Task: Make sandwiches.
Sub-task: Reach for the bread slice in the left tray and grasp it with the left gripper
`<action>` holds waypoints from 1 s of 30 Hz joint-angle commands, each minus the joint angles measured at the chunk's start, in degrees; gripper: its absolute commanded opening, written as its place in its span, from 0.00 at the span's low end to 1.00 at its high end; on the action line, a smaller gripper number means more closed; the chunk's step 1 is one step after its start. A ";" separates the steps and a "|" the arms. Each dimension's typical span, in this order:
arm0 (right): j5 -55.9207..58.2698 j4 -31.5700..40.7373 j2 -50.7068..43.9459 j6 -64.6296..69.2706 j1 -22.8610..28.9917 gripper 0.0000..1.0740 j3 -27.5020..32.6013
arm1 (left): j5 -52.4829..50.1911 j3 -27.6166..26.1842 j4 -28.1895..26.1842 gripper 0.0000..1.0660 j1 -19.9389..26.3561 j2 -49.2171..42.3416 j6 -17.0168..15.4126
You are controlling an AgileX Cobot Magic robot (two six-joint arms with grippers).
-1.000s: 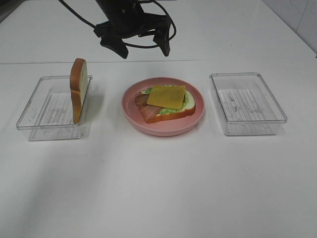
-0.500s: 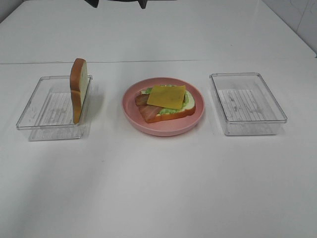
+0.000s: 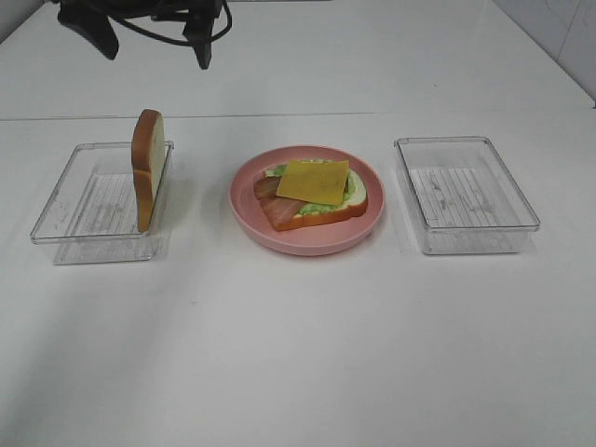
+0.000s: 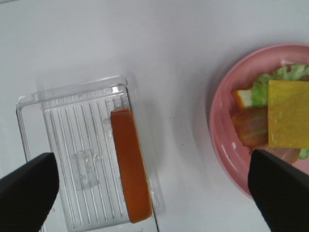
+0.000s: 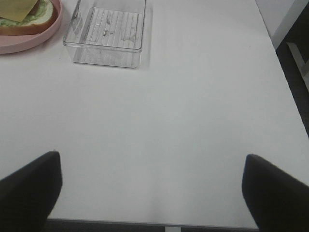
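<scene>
Well apart: sandwich (image 3: 313,194), left claw (image 3: 154,37)

An open-faced sandwich (image 3: 313,194) is seen lying flat on a pink plate (image 3: 250,212): white bread, green lettuce, reddish-brown bacon, topped by a yellow cheese square (image 3: 313,180). A second bread slice (image 3: 147,169) is stood on edge, leaned against the right wall of the left clear tray (image 3: 58,203).

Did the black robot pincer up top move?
Yes. The black left pincer went left: it hung behind the round pink plate before, and now it hangs behind the clear plastic tray with the upright bread slice.
</scene>
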 commanded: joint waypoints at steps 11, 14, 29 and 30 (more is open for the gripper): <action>-0.17 0.11 -2.01 -0.52 -0.29 0.92 0.11 | 5.73 4.87 -1.20 0.95 3.44 1.60 -0.23; -0.17 0.11 -2.01 -0.52 -0.29 0.92 0.11 | 5.73 4.87 -2.29 0.95 3.90 2.69 -0.23; -0.17 0.11 -2.01 -0.52 -0.29 0.92 0.11 | 3.90 4.93 -4.41 0.95 3.90 9.68 0.57; -0.17 0.11 -2.01 -0.52 -0.29 0.92 0.11 | 3.84 4.93 -4.58 0.95 3.90 10.03 0.57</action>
